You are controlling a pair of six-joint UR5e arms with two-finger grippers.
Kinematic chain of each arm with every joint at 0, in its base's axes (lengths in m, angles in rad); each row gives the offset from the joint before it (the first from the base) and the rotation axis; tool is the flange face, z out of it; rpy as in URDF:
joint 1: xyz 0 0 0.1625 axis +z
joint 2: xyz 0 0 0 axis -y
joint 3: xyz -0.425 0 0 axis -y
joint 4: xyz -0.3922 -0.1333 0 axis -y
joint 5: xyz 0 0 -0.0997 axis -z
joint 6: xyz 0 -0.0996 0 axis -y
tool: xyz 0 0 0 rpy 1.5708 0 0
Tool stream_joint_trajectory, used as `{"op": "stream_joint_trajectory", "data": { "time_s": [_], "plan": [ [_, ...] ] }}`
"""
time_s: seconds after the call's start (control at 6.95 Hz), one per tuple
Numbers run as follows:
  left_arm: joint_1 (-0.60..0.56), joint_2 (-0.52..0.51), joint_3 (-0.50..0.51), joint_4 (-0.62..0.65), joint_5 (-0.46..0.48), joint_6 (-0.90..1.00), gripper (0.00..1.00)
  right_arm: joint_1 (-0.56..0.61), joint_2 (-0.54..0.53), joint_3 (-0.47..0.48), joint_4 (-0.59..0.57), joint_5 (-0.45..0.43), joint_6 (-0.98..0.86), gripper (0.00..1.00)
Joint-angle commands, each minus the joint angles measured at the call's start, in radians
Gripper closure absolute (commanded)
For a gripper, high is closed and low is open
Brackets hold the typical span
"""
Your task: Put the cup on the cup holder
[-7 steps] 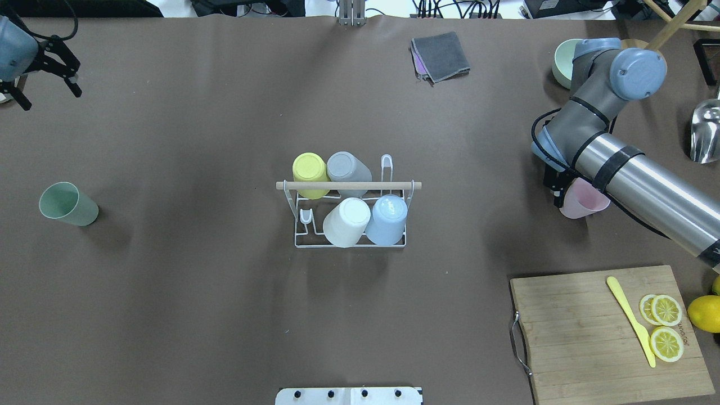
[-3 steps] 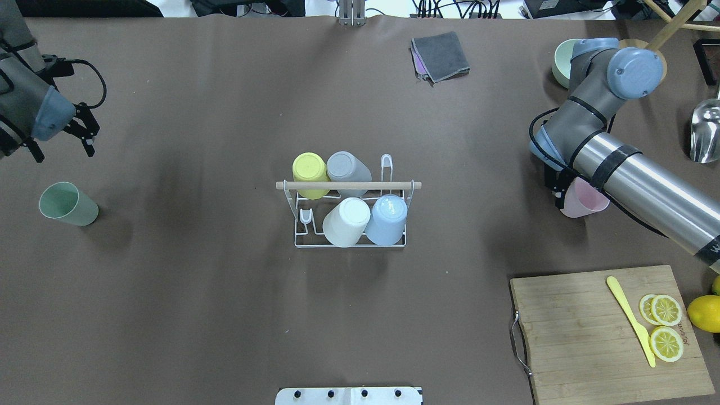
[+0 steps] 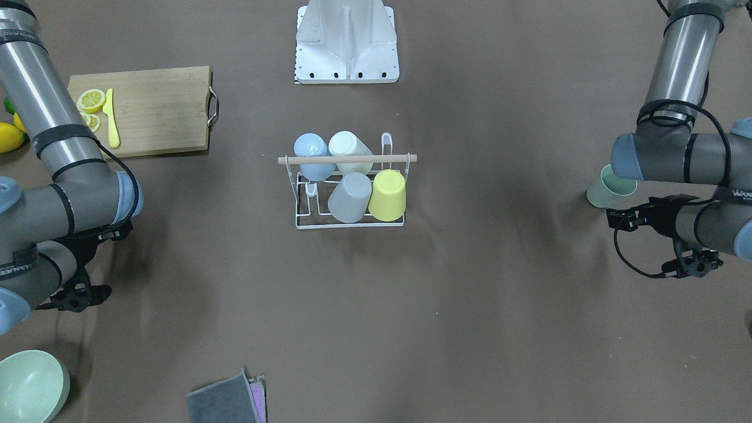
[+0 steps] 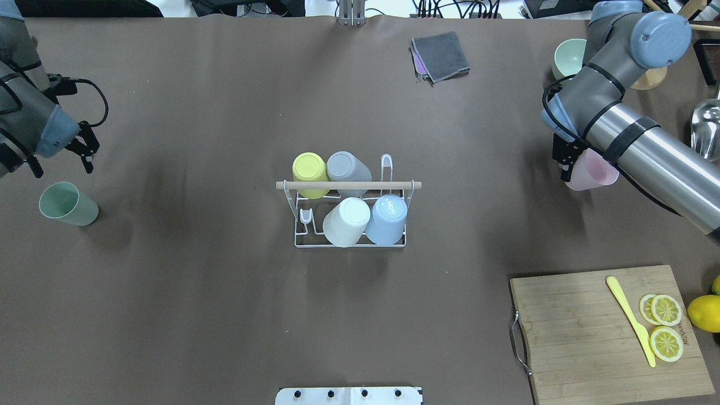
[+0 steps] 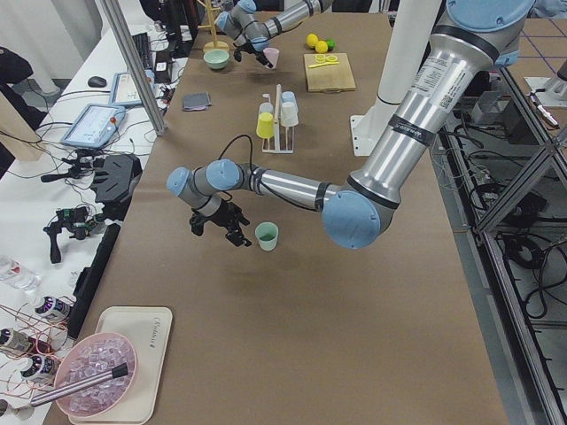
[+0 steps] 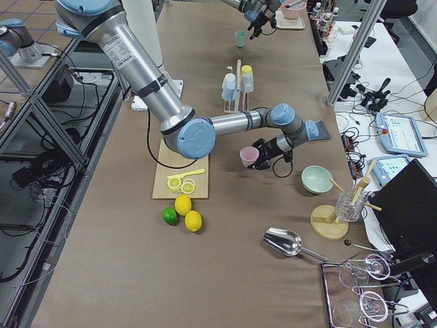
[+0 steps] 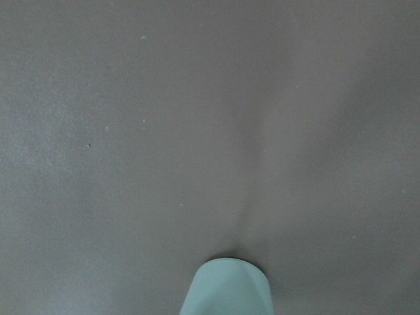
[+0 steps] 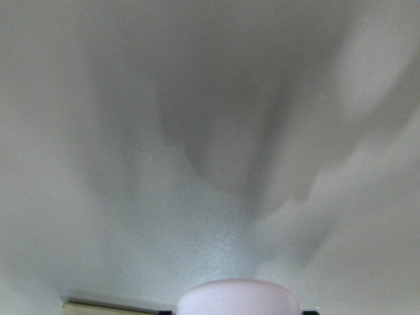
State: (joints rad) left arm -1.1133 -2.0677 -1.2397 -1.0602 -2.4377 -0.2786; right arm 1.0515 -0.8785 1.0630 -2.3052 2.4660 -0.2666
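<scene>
The white wire cup holder (image 4: pixel 298 225) with a wooden rod (image 4: pixel 349 185) stands mid-table, also in the front view (image 3: pixel 299 200). It carries a yellow, a grey, a white and a blue cup upside down. A green cup (image 4: pixel 67 203) stands upright at the left, also in the left wrist view (image 7: pixel 226 289). My left gripper (image 4: pixel 62 169) is open and empty just beyond it. My right gripper (image 4: pixel 574 169) is shut on a pink cup (image 4: pixel 593 173), also in the right side view (image 6: pixel 249 156) and the right wrist view (image 8: pixel 236 298).
A wooden cutting board (image 4: pixel 579 332) with lemon slices and a yellow knife lies at the near right, a lemon (image 4: pixel 703 312) beside it. A grey cloth (image 4: pixel 441 56), a green bowl (image 4: pixel 567 56) and a metal scoop (image 4: pixel 706 132) lie at the far right.
My left gripper has swung in from the far left corner to just beyond the green cup. My right arm has carried the pink cup toward the table's far side.
</scene>
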Motion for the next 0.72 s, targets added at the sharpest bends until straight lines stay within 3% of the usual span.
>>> {"op": "stream_joint_trajectory", "data": {
  "time_s": [0.0,0.14,0.29,0.58],
  "plan": [
    [0.003,0.008,-0.001,0.002,-0.007,0.03,0.03,0.045,0.001,0.058,0.01,0.083,-0.112,0.75],
    [0.007,0.011,-0.001,0.0,-0.007,0.042,0.03,0.062,0.0,0.072,0.053,0.146,-0.178,0.75],
    [0.016,0.017,-0.001,0.0,-0.014,0.047,0.03,0.073,-0.013,0.072,0.172,0.233,-0.177,0.76],
    [0.032,0.017,-0.001,-0.001,-0.035,0.047,0.03,0.084,-0.046,0.071,0.333,0.498,-0.186,0.82]
  ]
}}
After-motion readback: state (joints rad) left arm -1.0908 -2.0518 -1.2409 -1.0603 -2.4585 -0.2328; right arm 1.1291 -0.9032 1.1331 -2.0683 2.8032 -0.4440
